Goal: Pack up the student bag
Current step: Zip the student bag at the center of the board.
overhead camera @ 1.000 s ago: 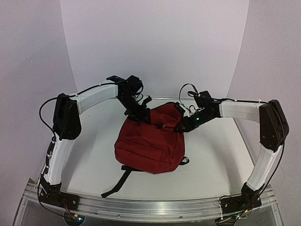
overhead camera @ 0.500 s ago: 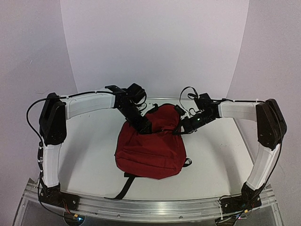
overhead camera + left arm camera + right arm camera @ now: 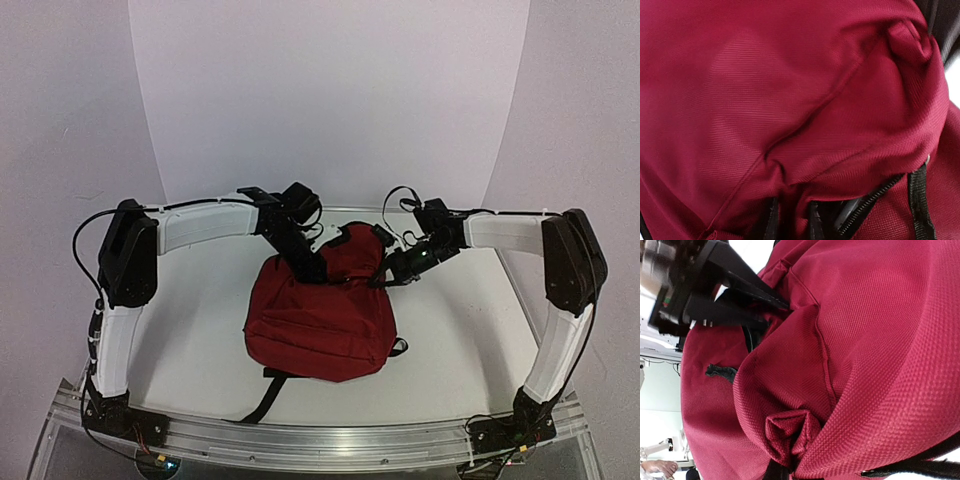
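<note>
Two claws meet the student bag (image 3: 320, 322) at its far end, mid-bench (image 3: 200, 335). The right claw (image 3: 386, 272) pinches raised fabric; the left claw (image 3: 312, 266) presses in, grip unclear. Both reach inward, elbows outward.

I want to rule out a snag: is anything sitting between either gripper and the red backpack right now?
Nothing visible does. The left gripper and right gripper are both right against the upper end of the student bag, and each wrist camera shows mostly the bag's own red fabric in front of it.
</note>
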You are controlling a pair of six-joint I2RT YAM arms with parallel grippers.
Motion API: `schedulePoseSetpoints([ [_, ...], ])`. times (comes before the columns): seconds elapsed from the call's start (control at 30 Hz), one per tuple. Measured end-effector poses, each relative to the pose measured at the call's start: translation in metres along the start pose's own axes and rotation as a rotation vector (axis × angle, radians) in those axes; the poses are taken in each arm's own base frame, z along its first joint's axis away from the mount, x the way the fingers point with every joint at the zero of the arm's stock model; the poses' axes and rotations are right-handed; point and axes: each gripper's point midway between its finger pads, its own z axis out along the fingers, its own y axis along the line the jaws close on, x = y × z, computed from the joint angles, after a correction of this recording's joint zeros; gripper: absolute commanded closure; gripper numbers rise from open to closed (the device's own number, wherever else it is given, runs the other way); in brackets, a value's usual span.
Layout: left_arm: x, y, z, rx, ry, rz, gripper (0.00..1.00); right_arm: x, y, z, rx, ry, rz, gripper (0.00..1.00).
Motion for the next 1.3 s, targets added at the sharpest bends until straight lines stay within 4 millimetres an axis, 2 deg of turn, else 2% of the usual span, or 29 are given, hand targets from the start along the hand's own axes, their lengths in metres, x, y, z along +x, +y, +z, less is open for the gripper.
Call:
schedulePoseSetpoints([
  [0.07,-0.002,0.004,-0.001,0.007,-0.012,-0.03,1.0,0.001,-0.001,-0.001,0.006,0.005,-0.008,1.0],
  [0.23,-0.004,0.014,-0.006,0.049,-0.059,-0.159,1.0,0.001,-0.006,-0.002,0.038,0.012,-0.043,1.0],
  [0.47,-0.019,0.04,-0.038,0.082,-0.187,-0.361,1.0,-0.006,-0.004,0.0,0.06,0.007,-0.128,1.0],
  [0.67,-0.031,0.036,-0.054,0.156,-0.23,-0.426,1.0,-0.01,-0.003,-0.001,0.076,0.007,-0.132,1.0],
  [0.83,-0.046,0.023,-0.068,0.134,-0.241,-0.363,1.0,-0.013,0.0,-0.006,0.076,0.011,-0.07,1.0],
  [0.97,-0.031,0.029,-0.076,0.062,-0.256,-0.402,1.0,-0.016,0.008,-0.006,0.034,-0.001,-0.045,1.0],
  [1.03,-0.027,0.035,-0.081,0.037,-0.261,-0.443,0.94,-0.02,0.013,-0.003,0.016,-0.012,-0.061,1.0],
  [1.13,-0.026,0.046,-0.086,0.019,-0.274,-0.515,0.74,-0.022,0.014,-0.003,0.011,-0.016,-0.049,1.0],
  [1.17,-0.025,0.053,-0.089,0.004,-0.28,-0.532,0.66,-0.02,0.013,-0.005,0.013,-0.012,-0.025,1.0],
  [1.23,-0.022,0.072,-0.102,-0.039,-0.305,-0.602,0.55,-0.017,0.011,-0.006,0.014,-0.005,0.015,1.0],
  [1.3,-0.021,0.089,-0.118,-0.08,-0.333,-0.65,0.51,-0.017,0.011,-0.008,0.009,-0.004,0.056,1.0],
])
